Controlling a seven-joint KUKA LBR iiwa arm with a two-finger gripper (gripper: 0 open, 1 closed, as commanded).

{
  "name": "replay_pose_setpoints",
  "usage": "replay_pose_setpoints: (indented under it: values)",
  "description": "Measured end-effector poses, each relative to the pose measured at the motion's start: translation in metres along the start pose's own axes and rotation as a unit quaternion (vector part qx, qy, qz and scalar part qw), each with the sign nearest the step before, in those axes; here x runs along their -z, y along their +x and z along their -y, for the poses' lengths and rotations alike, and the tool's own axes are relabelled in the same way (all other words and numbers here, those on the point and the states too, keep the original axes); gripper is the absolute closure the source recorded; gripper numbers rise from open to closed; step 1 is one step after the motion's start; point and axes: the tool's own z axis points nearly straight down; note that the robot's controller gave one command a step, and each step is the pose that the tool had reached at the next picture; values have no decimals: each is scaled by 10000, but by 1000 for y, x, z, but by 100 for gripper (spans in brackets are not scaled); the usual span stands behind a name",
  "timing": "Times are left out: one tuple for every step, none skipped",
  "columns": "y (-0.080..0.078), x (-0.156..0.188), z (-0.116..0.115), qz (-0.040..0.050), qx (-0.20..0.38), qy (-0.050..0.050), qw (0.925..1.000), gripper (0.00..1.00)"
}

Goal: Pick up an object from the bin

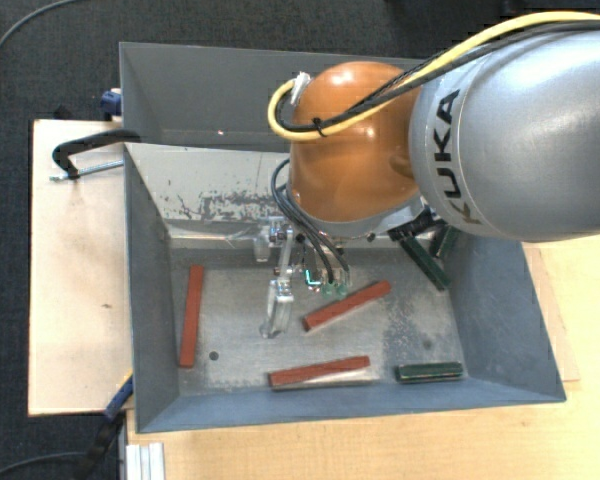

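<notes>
Bin [145,268] of grey metal, viewed from above, with a few small things spread apart on its floor. Well to the left of the gripper [275,320], a left red-brown stick [190,316] is seen lying nearly straight up the view. The gripper is seen low near the middle of the bin, at the floor; how far it is open cannot be told, and nothing is seen held in it. Just right of the gripper lies a slanted red-brown stick [347,306], its lower end nearest but not enclosed. Below and right of the gripper a flat red-brown stick [320,372] is laid, and farther right a dark green bar [430,372]. The step is judged to be the descent, with no grasp made. A small shift towards the slanted stick, a closing and a lift are likely called for.
</notes>
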Motion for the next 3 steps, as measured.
replay_pose_setpoints:
  values:
    - [-44,-159,-54,29,2436,1,9699,0]
    - [-50,-126,-63,66,4263,3,9046,0]
    - [-71,-103,-66,68,5459,10,8378,0]
